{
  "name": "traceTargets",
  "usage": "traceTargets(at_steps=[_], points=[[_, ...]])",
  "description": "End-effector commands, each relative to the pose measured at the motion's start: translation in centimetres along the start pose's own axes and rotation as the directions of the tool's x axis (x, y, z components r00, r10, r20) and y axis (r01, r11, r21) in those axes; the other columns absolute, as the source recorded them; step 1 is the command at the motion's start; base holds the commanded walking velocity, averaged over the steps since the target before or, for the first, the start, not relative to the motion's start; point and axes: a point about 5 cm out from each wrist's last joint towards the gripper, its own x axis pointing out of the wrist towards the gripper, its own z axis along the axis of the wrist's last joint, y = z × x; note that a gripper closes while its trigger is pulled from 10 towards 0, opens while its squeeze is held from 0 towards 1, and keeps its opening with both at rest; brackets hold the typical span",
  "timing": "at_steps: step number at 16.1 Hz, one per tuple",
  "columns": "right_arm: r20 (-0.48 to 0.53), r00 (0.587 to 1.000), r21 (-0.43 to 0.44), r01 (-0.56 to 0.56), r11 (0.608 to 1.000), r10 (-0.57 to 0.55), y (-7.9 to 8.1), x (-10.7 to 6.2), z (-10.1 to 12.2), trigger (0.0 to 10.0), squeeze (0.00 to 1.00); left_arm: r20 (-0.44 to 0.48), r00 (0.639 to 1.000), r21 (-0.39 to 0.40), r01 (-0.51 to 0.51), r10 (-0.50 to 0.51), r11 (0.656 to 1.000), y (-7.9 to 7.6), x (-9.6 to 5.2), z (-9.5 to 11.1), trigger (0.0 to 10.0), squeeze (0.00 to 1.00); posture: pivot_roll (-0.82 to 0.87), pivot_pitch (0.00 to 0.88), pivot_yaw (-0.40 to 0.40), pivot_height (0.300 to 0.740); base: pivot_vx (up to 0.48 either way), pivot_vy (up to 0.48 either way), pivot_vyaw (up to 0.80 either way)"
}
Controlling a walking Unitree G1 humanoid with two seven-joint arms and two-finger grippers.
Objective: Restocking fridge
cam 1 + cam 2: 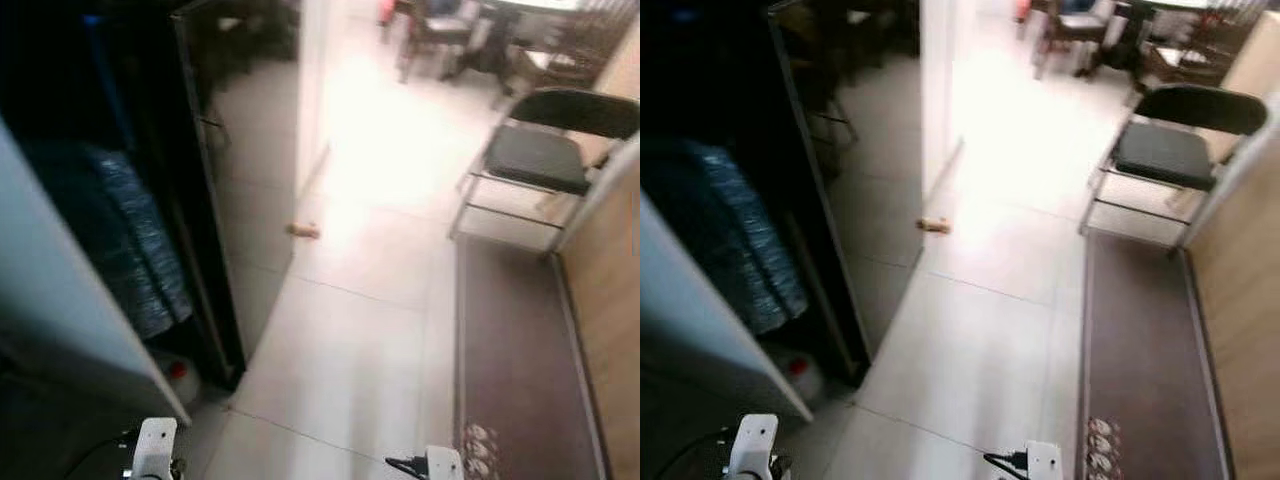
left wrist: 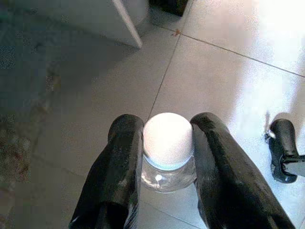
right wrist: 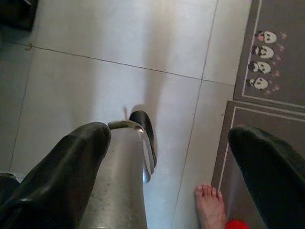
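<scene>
Fridge [image 1: 200, 200] interior is too dark to make out; a bluish, crinkled bulk [image 1: 130, 240] sits inside, identity unclear. Fridge door [image 1: 60, 300] is open and cut off by the frame edge. A blurred white container with a red spot [image 1: 175, 372] stands at the fridge foot.

Left gripper [image 2: 164, 138]: fingers [image 2: 119, 162] clamped on a clear jar [image 2: 167, 157] with a white lid, one finger touching each side. Jar's lower part is visible between the fingers. Tiled floor [image 2: 228, 86] lies beyond the fingertips.

Right gripper [image 3: 171, 143]: fingers [image 3: 66, 167] wide apart, a metal cylindrical object between them. A bare foot [image 3: 209, 205] of a person lies beyond them, beside a grey mat [image 3: 267, 52] printed with pandas.

Head views: both wrists are cut off at the bottom edge. A folding chair [image 1: 545, 150] stands at the mat's far end; a small brown object [image 1: 303, 230] lies on the floor near the wall corner.
</scene>
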Motion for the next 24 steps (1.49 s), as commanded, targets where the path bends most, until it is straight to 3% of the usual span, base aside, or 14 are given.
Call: traceTargets(at_steps=[1,5,24], points=[[-0.009,1.000,0.002,0.001,1.000,-0.001,-0.04,0.01,-0.05,10.0,0.00,-0.009,1.000,0.003,-0.003,0.003,1.000,0.03,-0.04,-0.26,10.0,0.00,-0.07,0.032,-0.052,0.740,0.000,0.000,-0.77],[-0.008,1.000,-0.001,-0.004,1.000,0.004,0.04,0.04,0.09,10.0,0.00,-0.007,1.000,0.008,-0.003,0.004,1.000,-0.04,-0.01,-0.14,10.0,0.00,-0.05,0.029,-0.054,0.740,0.000,0.000,-0.71],[0.009,1.000,-0.001,0.005,1.000,-0.005,-0.39,0.05,0.41,10.0,0.00,-0.014,1.000,-0.009,0.005,-0.006,1.000,-0.89,0.05,-0.10,10.0,0.00,-0.08,0.017,-0.056,0.740,0.000,0.042,0.00]])
